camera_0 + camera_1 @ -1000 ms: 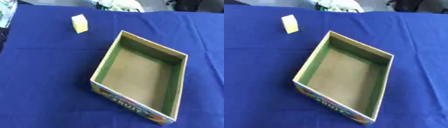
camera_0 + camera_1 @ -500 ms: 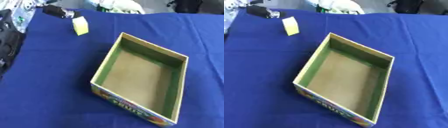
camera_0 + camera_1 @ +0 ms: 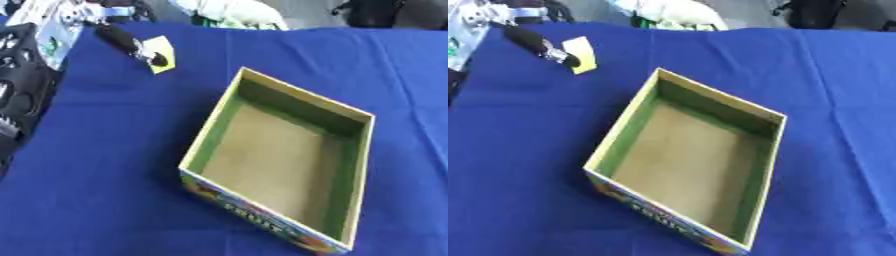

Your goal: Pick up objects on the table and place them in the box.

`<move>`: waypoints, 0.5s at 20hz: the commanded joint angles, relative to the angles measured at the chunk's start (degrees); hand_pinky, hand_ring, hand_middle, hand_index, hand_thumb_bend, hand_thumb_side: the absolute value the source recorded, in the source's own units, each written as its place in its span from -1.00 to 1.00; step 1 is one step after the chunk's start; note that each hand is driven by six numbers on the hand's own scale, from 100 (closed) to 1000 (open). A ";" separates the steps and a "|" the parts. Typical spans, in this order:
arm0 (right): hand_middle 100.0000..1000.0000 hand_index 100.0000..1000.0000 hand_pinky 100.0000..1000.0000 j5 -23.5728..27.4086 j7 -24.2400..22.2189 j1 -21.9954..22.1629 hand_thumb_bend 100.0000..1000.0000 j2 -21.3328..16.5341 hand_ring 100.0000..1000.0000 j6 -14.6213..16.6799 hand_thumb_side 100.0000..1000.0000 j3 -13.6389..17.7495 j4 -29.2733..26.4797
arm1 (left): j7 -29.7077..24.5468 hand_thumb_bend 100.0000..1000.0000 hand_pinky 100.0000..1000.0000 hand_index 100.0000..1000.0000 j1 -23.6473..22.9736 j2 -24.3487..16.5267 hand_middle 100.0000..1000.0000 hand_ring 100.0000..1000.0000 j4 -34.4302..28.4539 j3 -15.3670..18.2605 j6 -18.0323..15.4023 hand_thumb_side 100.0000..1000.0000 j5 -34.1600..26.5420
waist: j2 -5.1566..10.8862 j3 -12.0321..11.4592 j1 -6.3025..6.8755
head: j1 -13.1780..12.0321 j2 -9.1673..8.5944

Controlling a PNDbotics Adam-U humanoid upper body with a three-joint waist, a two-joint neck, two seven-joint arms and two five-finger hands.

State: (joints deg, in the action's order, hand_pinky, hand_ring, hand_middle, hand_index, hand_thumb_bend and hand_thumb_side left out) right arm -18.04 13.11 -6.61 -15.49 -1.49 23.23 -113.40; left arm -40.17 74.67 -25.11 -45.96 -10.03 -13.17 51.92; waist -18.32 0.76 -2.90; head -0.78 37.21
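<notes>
left hand (image 3: 131, 44): reaching from far left, grip state unreadable | yellow block (image 3: 163, 52): at its fingertip, contact unclear | cardboard box (image 3: 361, 150): near-right, empty | right hand: unseen

The left hand (image 3: 131, 45) is reaching in from the upper left corner, its black fingers (image 3: 535, 42) extending straight and pointing down to the right (silver joint showing near the tip). The right hand is showing nowhere.

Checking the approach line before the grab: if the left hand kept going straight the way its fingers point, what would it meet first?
The yellow block. The left hand points down-right with a fingertip already over it; contact can't be confirmed. The box lies further along.
</notes>
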 commanded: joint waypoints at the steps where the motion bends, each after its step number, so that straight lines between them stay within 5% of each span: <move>1: -0.01 0.56 0.06 0.33 -0.14 -0.49 -1.00 -1.45 0.19 0.08 1.00 0.09 -1.19 | -1.05 0.47 0.75 0.96 1.97 -0.79 1.00 0.93 -1.80 -0.01 1.32 0.48 -0.24 | 1.04 0.19 0.20 | -0.04 -0.57; 10: -0.01 0.56 0.05 0.40 -0.14 -0.65 -1.00 -1.30 0.18 0.06 1.00 0.19 -1.19 | 2.44 0.44 0.76 1.00 2.52 -0.37 1.00 0.94 -0.74 0.95 5.65 0.41 7.34 | 0.45 0.63 0.36 | -0.55 -1.26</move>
State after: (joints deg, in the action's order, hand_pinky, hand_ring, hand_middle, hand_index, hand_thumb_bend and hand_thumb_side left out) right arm -18.02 13.08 -6.88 -15.49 -1.52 23.23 -113.40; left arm -38.32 75.26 -24.75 -46.20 -9.77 -8.07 58.33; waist -18.93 1.29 -2.59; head -1.10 36.64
